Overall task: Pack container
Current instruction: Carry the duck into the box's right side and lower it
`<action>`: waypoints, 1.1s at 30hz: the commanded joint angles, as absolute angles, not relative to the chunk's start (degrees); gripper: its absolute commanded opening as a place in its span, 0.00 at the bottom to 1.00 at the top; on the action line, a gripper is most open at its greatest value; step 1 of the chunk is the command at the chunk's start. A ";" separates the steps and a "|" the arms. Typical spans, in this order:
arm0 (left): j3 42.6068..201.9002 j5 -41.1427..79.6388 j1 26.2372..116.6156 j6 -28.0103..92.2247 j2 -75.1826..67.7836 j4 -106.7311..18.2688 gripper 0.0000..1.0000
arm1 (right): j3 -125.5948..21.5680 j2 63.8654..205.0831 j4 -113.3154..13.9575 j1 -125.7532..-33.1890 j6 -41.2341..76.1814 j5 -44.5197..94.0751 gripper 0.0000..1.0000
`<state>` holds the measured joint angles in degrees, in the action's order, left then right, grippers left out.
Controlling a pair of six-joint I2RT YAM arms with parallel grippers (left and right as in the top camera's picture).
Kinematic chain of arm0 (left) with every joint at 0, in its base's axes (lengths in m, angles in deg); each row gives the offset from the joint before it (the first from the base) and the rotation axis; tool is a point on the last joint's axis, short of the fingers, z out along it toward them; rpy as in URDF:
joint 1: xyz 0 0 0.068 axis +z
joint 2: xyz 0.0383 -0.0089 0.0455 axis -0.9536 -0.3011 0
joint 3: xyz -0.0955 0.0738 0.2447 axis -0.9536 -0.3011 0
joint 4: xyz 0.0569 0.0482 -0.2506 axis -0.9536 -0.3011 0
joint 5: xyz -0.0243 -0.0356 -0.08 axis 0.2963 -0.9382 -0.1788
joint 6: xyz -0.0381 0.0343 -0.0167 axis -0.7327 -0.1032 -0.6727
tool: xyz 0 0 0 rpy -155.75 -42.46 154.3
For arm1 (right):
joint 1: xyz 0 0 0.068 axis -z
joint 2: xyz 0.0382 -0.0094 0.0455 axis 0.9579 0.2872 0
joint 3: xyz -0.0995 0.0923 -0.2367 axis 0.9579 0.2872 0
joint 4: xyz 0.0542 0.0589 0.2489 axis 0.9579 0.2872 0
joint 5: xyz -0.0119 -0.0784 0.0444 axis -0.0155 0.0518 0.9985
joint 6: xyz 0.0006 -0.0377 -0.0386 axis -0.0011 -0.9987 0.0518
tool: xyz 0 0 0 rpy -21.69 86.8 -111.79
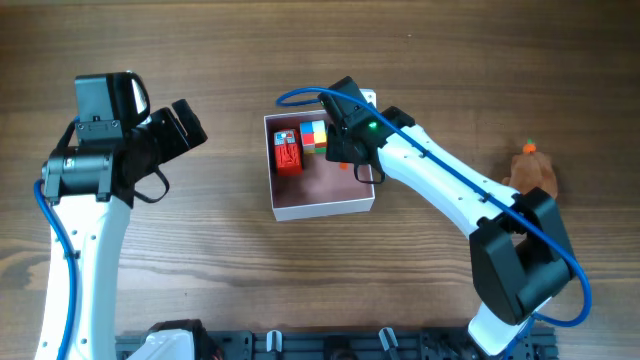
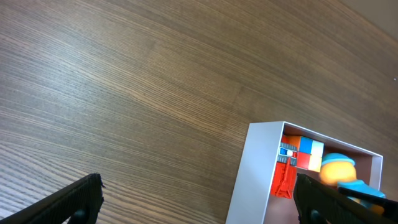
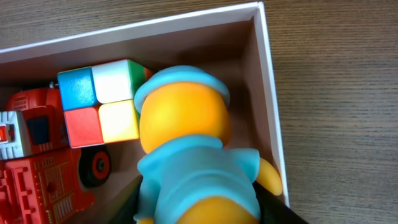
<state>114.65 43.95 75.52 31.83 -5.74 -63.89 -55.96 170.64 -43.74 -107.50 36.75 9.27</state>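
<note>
Right wrist view placed the right gripper (image 1: 345,152) over the container's (image 3: 268,93) far corner, with a toy figure (image 3: 186,124), yellow-headed with a pale blue cap and body, filling the space between its dark fingers (image 3: 281,211); only slivers of those fingers showed at the bottom edge, so whether the jaws were clamped on the figure or loose about it could not be told; the figure sat inside the container, close against the white wall on one side and just beside a multicoloured cube (image 3: 99,102) on the other, contact with the cube not determinable; a red toy vehicle (image 3: 37,162) with a black wheel lay next to the cube, also inside the container. Left wrist view showed the left gripper (image 2: 198,196) with jaws spread wide, fingers (image 2: 74,199) at either lower corner, nothing between them but bare wood and part of the white container. Overhead view fixed the container near the middle of the wooden table (image 1: 300,60), between the two arms; its white outer walls and dusty pink floor were plain, the toys gathered along its far side, the near half bare; the left gripper hung well apart from it on the left; a brown plush toy (image 1: 532,170) with an orange top lay on the table beyond the right arm, well apart from the container.
</note>
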 commanded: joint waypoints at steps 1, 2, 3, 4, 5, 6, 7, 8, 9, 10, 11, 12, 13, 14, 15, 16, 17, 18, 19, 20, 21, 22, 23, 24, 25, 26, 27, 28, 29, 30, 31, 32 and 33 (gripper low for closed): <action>114.71 43.27 75.92 32.16 -6.11 -63.96 0.99 | -56.46 171.51 -44.31 -107.52 36.95 10.38 0.48; 114.71 43.27 75.92 32.18 -6.11 -63.94 0.99 | -56.46 171.49 -44.31 -107.52 36.97 10.38 0.48; 114.71 43.27 75.92 32.16 -6.11 -63.94 0.99 | -56.46 171.49 -44.31 -107.52 36.93 10.38 0.47; 114.71 43.27 75.92 32.18 -6.11 -63.94 0.99 | -56.46 171.51 -44.31 -107.52 36.73 10.38 0.47; 114.71 43.27 75.92 32.16 -6.11 -63.94 0.99 | -56.46 171.51 -44.31 -107.52 36.73 10.38 0.47; 114.71 43.27 75.92 32.16 -6.11 -63.94 0.99 | -56.46 171.51 -44.33 -107.52 36.73 10.38 0.47; 114.71 43.27 75.92 32.18 -6.11 -63.94 0.99 | -56.46 171.51 -44.33 -107.52 36.73 10.38 0.47; 114.71 43.27 75.92 32.18 -6.11 -63.94 0.99 | -56.46 171.51 -44.31 -107.52 36.73 10.38 0.47; 114.71 43.27 75.92 32.18 -6.11 -63.94 0.99 | -56.46 171.51 -44.31 -107.52 36.73 10.38 0.47; 114.71 43.27 75.92 32.18 -6.11 -63.94 1.00 | -56.46 171.51 -44.31 -107.52 36.73 10.38 0.47; 114.71 43.27 75.92 32.18 -6.11 -63.94 0.99 | -56.46 171.51 -44.31 -107.52 36.71 10.69 0.47; 114.71 43.27 75.92 32.18 -6.11 -63.94 1.00 | -56.46 171.51 -44.31 -107.52 36.64 11.24 0.50; 114.71 43.27 75.92 32.18 -6.11 -63.94 0.99 | -56.46 171.51 -44.31 -107.52 36.60 12.00 0.54; 114.71 43.27 75.92 32.18 -6.11 -63.94 0.99 | -56.46 171.51 -44.33 -107.52 36.60 12.31 0.58; 114.71 43.27 75.92 32.18 -6.11 -63.94 1.00 | -56.46 171.51 -44.31 -107.52 36.55 12.31 0.62; 114.71 43.27 75.92 32.18 -6.11 -63.94 1.00 | -56.46 171.51 -44.36 -107.52 36.53 12.29 0.69; 114.71 43.27 75.92 32.18 -6.11 -63.94 1.00 | -56.46 171.49 -44.38 -107.52 36.45 12.24 0.74; 114.71 43.27 75.92 32.18 -6.11 -63.94 0.99 | -56.46 171.49 -44.51 -107.52 36.03 12.24 0.75; 114.71 43.27 75.92 32.18 -6.11 -63.94 1.00 | -56.46 171.49 -44.68 -107.46 35.42 12.24 0.75; 114.71 43.27 75.92 32.18 -6.11 -63.94 1.00 | -56.46 171.49 -45.10 -107.48 34.92 12.02 0.75; 114.71 43.27 75.92 32.18 -6.11 -63.94 1.00 | -56.46 171.49 -45.45 -107.48 34.72 11.96 0.75; 114.71 43.27 75.92 32.18 -6.11 -63.94 1.00 | -56.48 171.49 -46.04 -107.48 34.08 11.78 0.75; 114.71 43.27 75.92 32.18 -6.11 -63.94 1.00 | -56.48 171.49 -46.67 -107.48 33.34 11.74 0.74; 114.71 43.27 75.92 32.18 -6.11 -63.94 1.00 | -56.51 171.47 -47.02 -107.48 32.95 11.63 0.75; 114.71 43.27 75.92 32.18 -6.11 -63.96 1.00 | -56.59 171.47 -47.13 -107.48 32.12 11.63 0.75; 114.71 43.27 75.92 32.18 -6.11 -63.94 1.00 | -56.70 171.42 -47.11 -107.48 31.79 11.61 0.75; 114.71 43.27 75.92 32.18 -6.11 -63.94 0.99 | -56.75 171.34 -47.07 -107.48 31.16 11.65 0.74; 114.71 43.27 75.92 32.18 -6.11 -63.94 0.99 | -56.85 171.23 -46.74 -107.48 30.48 11.65 0.73; 114.71 43.27 75.92 32.18 -6.11 -63.94 0.99 | -56.94 170.92 -45.67 -107.48 30.52 11.67 0.71; 114.71 43.27 75.92 32.18 -6.11 -63.94 1.00 | -56.94 170.55 -43.96 -107.48 30.54 11.67 0.66; 114.71 43.27 75.92 32.18 -6.11 -63.94 1.00 | -56.94 170.31 -42.21 -107.48 30.59 11.72 0.53; 114.71 43.27 75.92 32.18 -6.11 -63.94 1.00 | -56.94 170.18 -40.18 -107.48 30.57 12.18 0.40; 114.71 43.27 75.92 32.18 -6.11 -63.94 0.99 | -56.94 170.09 -37.89 -107.48 30.68 12.33 0.25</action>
